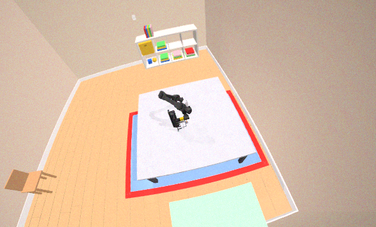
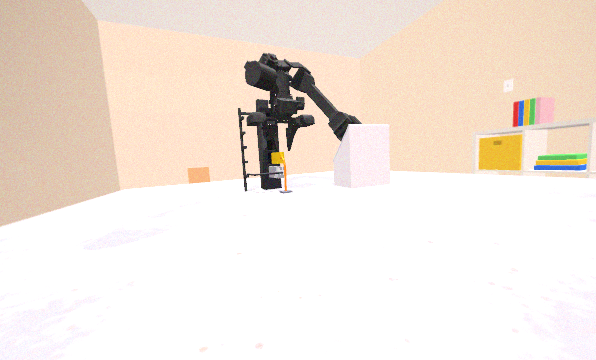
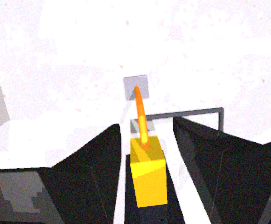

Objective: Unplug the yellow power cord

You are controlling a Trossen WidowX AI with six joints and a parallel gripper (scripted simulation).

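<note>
Misalignment is threatening: the gripper (image 3: 147, 183), half spread and pinching nothing, is hanging over the yellow plug (image 3: 148, 172) sitting in the strip (image 2: 268, 155) at 6 o'clock, so one finger (image 3: 86, 183) may be knocking the strip.

The tabletop (image 2: 328, 260) looked matt white with faint grey mottling, smooth throughout. The arm and pincer (image 2: 277, 137) showed a matt black, plastic-like finish with faceted surfaces. The power strip (image 2: 267, 165) appeared equally dull black. The plug (image 3: 148, 176) was a uniform, slightly bright yellow, plastic in look; the cord (image 3: 140, 112) was smooth orange. The floor (image 1: 90, 126) read as pale planked wood, low sheen. The base block (image 2: 363, 155) looked matt white.
</note>
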